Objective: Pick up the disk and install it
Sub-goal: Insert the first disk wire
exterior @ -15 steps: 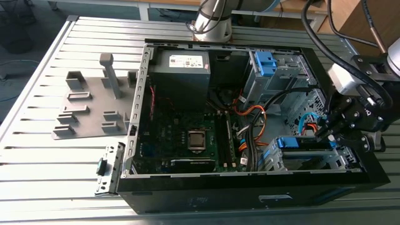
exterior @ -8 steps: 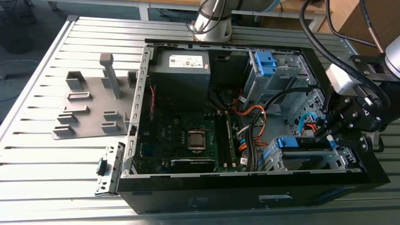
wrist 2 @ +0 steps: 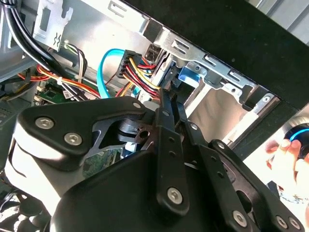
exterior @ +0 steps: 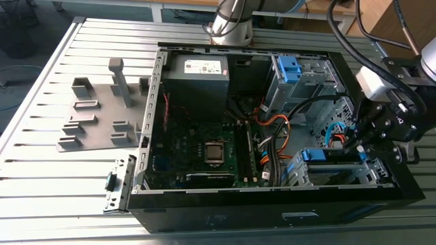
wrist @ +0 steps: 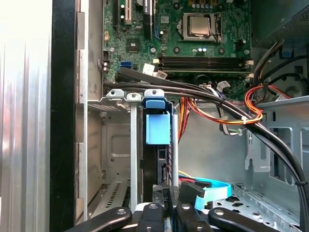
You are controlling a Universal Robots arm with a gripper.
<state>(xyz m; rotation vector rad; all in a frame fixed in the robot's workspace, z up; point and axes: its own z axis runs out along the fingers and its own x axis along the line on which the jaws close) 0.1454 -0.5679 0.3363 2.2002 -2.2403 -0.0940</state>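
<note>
blue plastic caps the disk (wrist: 158, 162), which stands on edge in a slot of the silver drive cage (wrist: 115, 140), toward the exterior view's right inside the open computer case (exterior: 272, 214). the gripper (wrist 2: 169, 96) hangs right at that slot; i cannot tell whether it is clamped on the disk or free of it.

the likely trouble is a skewed push. if the disk sits tilted, its bracket could bind on the cage rails and end up half-seated. the blue sata cable (wrist: 208, 191) and the red-and-yellow power wires (wrist 2: 137, 72) lie just beside the gripper and could be snagged or pinched against the cage.

a thick black cable bundle (wrist: 217, 104) runs between the cage and the motherboard (wrist: 193, 48). a person's hand (wrist 2: 288, 150) is near, outside the case wall. the grey power supply (exterior: 197, 76) and the grey fixture plate (exterior: 102, 115) on the slatted table (exterior: 41, 168) are well apart from the work.
</note>
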